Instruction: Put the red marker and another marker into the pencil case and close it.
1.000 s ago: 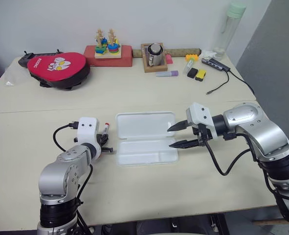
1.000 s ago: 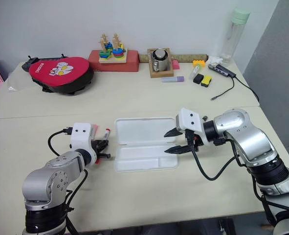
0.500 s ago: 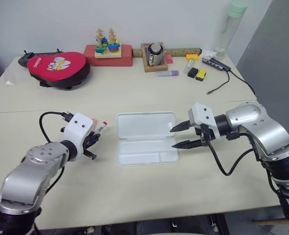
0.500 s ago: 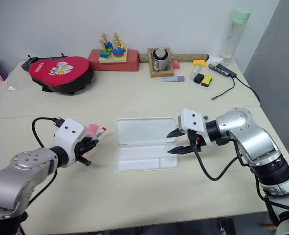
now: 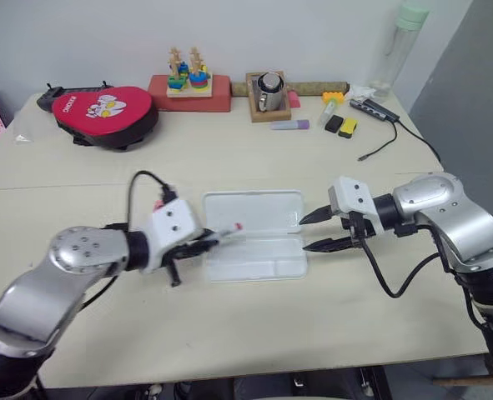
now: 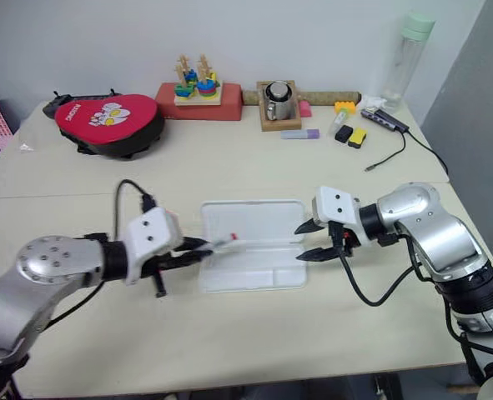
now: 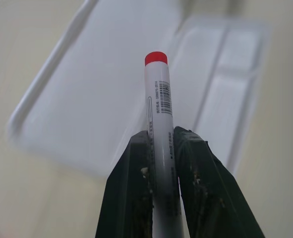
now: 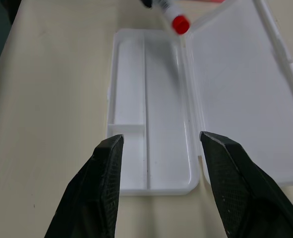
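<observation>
Head camera, left eye: left gripper [image 5: 203,244] at centre-left of the frame, clamped tight on the red marker [image 5: 226,233], which sticks out to the right with its red end over the left edge of the pencil case [image 5: 254,234]. Case lying open at mid-frame on the table [image 5: 254,325] — lid toward the top, tray toward the bottom. Right gripper [image 5: 311,232] just off the case's right end, fingers spread apart, nothing between them, touching nothing.

Head camera, right eye: same layout. Marker's tip above the case near the hinge line, left third of the box. Along the upper edge of the frame, a red bag [image 6: 110,122] at upper left, a stacking toy [image 6: 195,77] and a metal cup [image 6: 275,101] at top centre, a purple highlighter [image 6: 300,133] right of centre, a bottle [image 6: 407,58] at upper right.

Left wrist camera: two black fingers [image 7: 131,198] pressed against the marker's white barrel at lower centre, red end pointing to the top of the frame — open case blurred behind it, lid at left, divided tray at right.

Right wrist camera: both fingertips [image 8: 99,183] wide apart at the bottom of the frame, empty. Case in the gap beyond them, tray at left, lid at right; marker's red end at top centre, over the hinge. Whether the marker touches the case cannot be told.
</observation>
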Motion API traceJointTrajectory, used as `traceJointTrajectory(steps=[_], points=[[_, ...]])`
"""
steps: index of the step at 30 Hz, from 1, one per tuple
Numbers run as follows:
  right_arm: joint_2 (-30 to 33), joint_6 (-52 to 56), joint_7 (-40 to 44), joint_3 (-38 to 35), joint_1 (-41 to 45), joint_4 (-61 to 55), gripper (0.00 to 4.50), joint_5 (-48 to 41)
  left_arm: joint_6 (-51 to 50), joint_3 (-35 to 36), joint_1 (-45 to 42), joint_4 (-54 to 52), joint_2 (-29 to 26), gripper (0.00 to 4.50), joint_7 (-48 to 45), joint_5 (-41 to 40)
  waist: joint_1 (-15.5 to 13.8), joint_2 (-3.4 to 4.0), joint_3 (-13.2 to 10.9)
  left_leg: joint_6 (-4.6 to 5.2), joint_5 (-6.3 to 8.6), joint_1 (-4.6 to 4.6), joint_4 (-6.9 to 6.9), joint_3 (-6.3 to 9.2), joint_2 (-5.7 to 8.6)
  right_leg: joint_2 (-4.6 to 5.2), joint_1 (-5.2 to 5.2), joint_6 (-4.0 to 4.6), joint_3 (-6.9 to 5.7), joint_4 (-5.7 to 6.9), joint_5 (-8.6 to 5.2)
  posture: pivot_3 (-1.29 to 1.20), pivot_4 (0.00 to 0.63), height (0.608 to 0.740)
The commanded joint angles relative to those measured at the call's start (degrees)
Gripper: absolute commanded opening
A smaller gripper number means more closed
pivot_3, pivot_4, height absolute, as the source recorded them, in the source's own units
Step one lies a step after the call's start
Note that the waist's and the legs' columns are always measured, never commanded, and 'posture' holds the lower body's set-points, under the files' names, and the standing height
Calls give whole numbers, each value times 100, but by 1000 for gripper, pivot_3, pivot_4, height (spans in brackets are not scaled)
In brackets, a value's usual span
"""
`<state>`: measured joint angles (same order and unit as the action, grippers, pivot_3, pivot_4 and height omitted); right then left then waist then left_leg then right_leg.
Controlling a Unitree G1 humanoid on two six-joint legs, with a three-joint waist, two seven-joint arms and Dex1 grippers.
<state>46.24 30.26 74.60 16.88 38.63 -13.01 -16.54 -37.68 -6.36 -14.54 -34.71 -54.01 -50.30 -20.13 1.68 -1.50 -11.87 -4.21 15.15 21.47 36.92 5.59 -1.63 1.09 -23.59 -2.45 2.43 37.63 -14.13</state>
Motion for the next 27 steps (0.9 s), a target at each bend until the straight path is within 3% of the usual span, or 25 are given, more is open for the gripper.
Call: traceJointTrajectory(steps=[1, 8, 14, 16, 23, 27], points=[[69, -84, 12, -120, -14, -68, 2569, 15, 899, -603, -403, 749, 171, 401, -154, 736, 15, 1, 0, 0, 0, 0, 0, -1, 0, 0, -3, 0, 1, 2, 0, 0, 150, 740], [117, -9, -79, -165, -83, -150, 2569, 22, 1879, -1208, -1009, 1831, 689, 401, -503, 1359, 14, 1, 0, 1, 0, 26, 4, 0, -2, -4, -33, 1, 2, 14, 1, 0, 150, 740], [166, 101, -154, -199, -150, -296, 2569, -35, 2124, -1379, -1292, 2284, 1051, 401, -823, 1501, 10, 1, 0, 1, -1, 44, 6, 2, -1, -3, -50, 24, -1, 21, 15, 0, 150, 740], [170, 127, -178, -207, -159, -316, 2569, -46, 2144, -1355, -1296, 2338, 1111, 1108, -856, 1531, 22, 1, 0, 1, -1, 43, 6, 2, 0, -4, -50, 24, 0, 25, 15, 0, 150, 740], [197, 199, -224, -214, -179, -382, 2569, -93, 1969, -1101, -1165, 2086, 1126, 2336, -897, 1351, 20, 1, 0, 2, -1, 40, 10, 4, -1, -4, -50, 20, 0, 34, 13, 0, 150, 740], [203, 228, -236, -218, -156, -385, 2569, -112, 1327, -449, -993, 1559, 1057, 3236, -860, 769, 21, 1, 0, 2, -1, 40, 10, 4, -1, -4, -50, 22, 0, 35, 14, 0, 150, 740]])
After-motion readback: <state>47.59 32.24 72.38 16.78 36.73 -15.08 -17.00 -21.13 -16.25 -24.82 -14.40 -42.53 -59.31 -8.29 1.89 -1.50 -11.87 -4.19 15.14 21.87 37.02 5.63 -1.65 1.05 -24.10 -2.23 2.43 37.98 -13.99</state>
